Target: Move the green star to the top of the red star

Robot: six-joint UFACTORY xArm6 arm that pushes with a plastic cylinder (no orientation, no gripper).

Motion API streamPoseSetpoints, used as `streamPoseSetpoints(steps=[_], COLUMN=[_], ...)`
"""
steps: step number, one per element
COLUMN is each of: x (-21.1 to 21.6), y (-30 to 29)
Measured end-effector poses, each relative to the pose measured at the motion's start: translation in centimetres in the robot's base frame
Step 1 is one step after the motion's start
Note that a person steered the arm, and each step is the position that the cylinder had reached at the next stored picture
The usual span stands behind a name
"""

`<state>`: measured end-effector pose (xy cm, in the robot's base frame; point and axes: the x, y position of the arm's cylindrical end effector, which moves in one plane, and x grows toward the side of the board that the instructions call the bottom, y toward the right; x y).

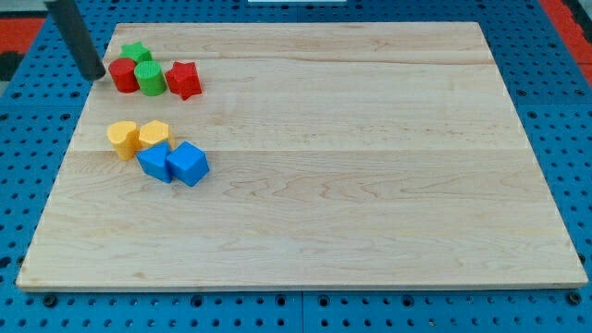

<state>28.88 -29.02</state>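
Note:
The green star [136,52] lies near the board's top left corner, touching the red round block [123,75] below it. A green cylinder [150,79] sits between that red block and the red star [184,80], which is the rightmost of this cluster. The green star is up and to the left of the red star, with the green cylinder between them. My tip [95,76] rests at the board's left edge, just left of the red round block and down-left of the green star.
Two yellow blocks [121,139] [154,135] and two blue blocks [156,163] [190,164] form a cluster below, at the view's left. The wooden board [370,185] lies on a blue pegboard table.

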Motion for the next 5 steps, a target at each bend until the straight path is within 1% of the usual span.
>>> streamPoseSetpoints(steps=[1, 2, 3, 4, 5], x=[-0.9, -0.6, -1.1, -2.3, -0.6], y=[-0.3, 8.9, 12.9, 8.6, 4.6])
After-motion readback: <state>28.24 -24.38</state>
